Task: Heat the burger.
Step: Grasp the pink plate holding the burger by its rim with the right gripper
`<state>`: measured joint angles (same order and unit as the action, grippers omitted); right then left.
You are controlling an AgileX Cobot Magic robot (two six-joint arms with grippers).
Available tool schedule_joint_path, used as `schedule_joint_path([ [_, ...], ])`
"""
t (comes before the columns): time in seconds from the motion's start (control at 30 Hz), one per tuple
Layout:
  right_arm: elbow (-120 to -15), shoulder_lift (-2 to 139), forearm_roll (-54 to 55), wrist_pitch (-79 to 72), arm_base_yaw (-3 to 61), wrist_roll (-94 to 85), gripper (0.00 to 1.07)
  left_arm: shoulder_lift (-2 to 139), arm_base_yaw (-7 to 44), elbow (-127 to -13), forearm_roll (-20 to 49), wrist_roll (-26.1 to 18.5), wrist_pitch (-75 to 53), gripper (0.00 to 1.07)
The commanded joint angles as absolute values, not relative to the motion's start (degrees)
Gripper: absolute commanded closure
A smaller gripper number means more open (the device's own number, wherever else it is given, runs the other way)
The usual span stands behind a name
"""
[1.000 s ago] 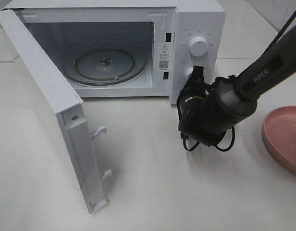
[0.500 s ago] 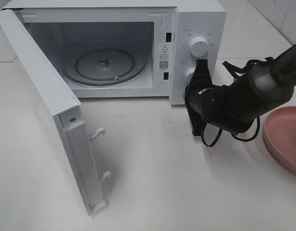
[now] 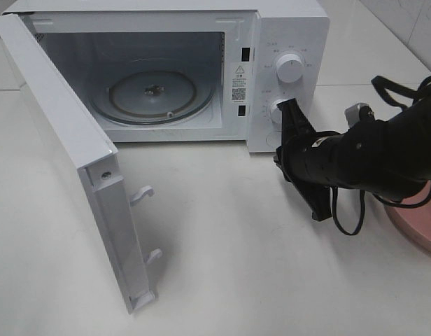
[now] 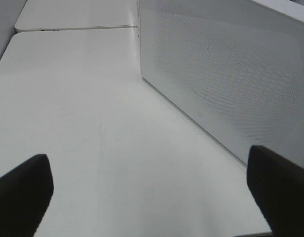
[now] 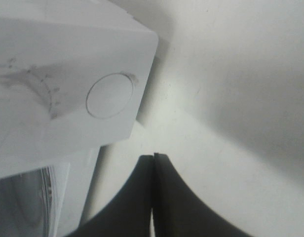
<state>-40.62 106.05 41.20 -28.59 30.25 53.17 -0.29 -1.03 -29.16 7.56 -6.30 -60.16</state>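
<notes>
The right gripper [image 3: 278, 159] was pressed fully shut, its two black fingers [image 5: 142, 197] meeting edge to edge with nothing between them. Taking 12 o'clock as the far side of the table [image 3: 222, 273] in the high view, its tips hung low over the tabletop, just off the microwave's [image 3: 299, 35] front right corner and pointing at its control panel. The lower knob [image 3: 274, 110] stood at 12 o'clock from the tips, near but apart from them, and the upper knob [image 3: 288, 68] sat beyond it on the same line. The right arm reached in from 3 o'clock and crossed over the far edge of a pink plate [image 3: 420, 227], which lay at 4 o'clock from the gripper at the table's right margin. The left gripper [image 4: 147, 155] was spread wide and held nothing, hanging above bare tabletop with the door's [image 3: 61, 140] dotted outer face at its side. The door stood swung open toward 7 o'clock from the cavity, its two latch hooks facing 3 o'clock. Inside, the glass turntable [image 3: 152, 94] lay flat. Where the burger lay could not be told from any view.
</notes>
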Motion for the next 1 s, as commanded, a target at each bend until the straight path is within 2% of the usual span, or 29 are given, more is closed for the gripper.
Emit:
schedule_joint_path([
  [0.03, -39.48, 101.93, 36.73, -22.35, 28.99, 46.81, 1.03, -1.55, -1.09, -28.99, 8.02, -6.13, -59.64, 0.07],
  [0.3, -39.36, 93.74, 20.91, -3.67, 22.63, 35.75, 1.02, -1.55, -1.09, -28.99, 8.02, -6.13, -59.64, 0.07],
  [0.43, -39.36, 90.87, 16.73, 2.46, 20.63, 31.23, 1.02, -1.55, -1.09, -28.99, 8.02, -6.13, -59.64, 0.07],
  [0.5, -40.11, 88.41, 13.98, 10.31, 18.74, 26.41, 1.01, -1.55, -1.09, -28.99, 8.02, -6.13, -59.64, 0.07],
  [0.63, -41.31, 86.63, 13.52, 17.7, 17.36, 19.02, 1.0, -1.55, -1.09, -28.99, 8.02, -6.13, -59.64, 0.07],
  [0.8, -45.95, 86.34, 12.95, 34.43, 16.04, 3.27, 1.0, -1.55, -1.09, -28.99, 8.02, -6.19, -59.64, 0.07],
  [1.0, -49.1, 86.34, 10.77, 42.34, 16.04, -9.51, 0.98, -1.55, -1.09, -28.99, 8.02, -6.13, -59.64, 0.07],
])
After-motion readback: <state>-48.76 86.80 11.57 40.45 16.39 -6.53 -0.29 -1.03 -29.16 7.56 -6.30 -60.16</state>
